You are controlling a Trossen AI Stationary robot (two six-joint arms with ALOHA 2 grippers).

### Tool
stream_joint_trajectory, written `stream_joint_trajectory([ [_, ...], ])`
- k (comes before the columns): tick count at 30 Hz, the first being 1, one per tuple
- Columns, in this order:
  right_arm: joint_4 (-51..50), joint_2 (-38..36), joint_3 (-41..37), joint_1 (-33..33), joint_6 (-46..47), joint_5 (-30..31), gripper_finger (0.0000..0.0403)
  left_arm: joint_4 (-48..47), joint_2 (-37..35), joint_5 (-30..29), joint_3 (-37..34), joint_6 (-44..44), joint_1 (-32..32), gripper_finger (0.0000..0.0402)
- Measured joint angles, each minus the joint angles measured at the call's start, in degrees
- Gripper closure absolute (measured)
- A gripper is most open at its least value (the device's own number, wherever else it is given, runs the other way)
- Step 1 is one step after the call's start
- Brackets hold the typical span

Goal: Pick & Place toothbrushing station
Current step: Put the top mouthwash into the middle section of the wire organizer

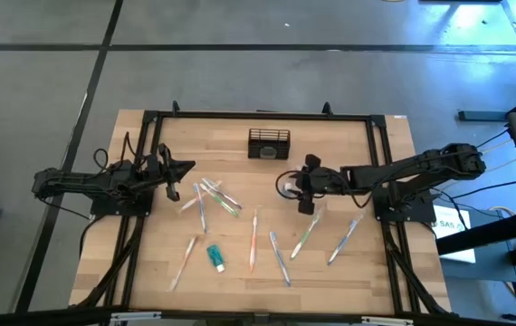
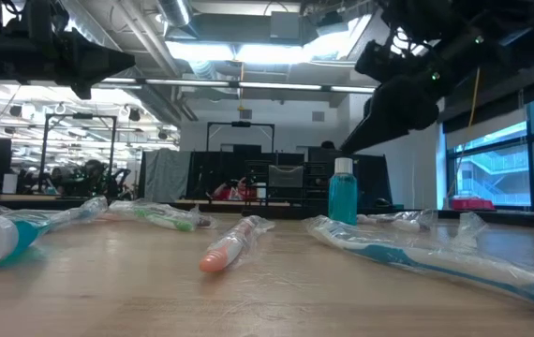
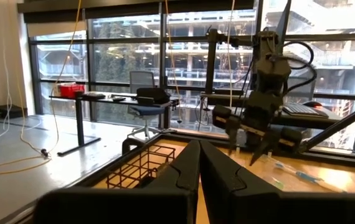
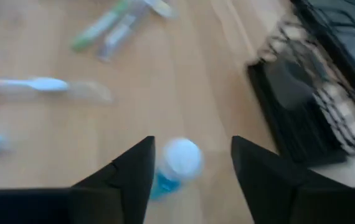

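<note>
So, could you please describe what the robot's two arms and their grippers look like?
Both arms are black, jointed and slim, with black cables looping along them. The left gripper ends in two dark, tapering, wedge-shaped fingers. The right gripper has the same matte black, pointed fingers. No markings or labels are visible on either arm.

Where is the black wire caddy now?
In the high view, the black wire caddy stands at the table's far edge, near the middle, beyond the open right gripper.

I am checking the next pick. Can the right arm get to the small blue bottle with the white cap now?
Probably yes. The right gripper hangs open just above the bottle, its white cap between the fingers, with nothing in between. The black caddy stands off to one side.
</note>
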Motion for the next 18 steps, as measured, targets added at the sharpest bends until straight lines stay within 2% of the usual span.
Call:
stream_joint_trajectory([
  [3, -0.6, 0.0, 0.0, 0.0, 0.5, 0.7, 0.0149, 0.0, 0.0, 0.0, 0.0, -0.2, 0.0, 0.0396],
  [7, -0.5, 0.0, 0.0, 0.0, 1.7, -2.6, 0.0132, 0.0, 0.0, 0.0, 0.0, -0.3, 0.0, 0.0395],
  [18, -0.2, 2.7, 0.0, 0.0, 5.0, -3.1, 0.0128, -0.7, 0.0, 0.0, 0.0, -0.5, 0.0, 0.0396],
])
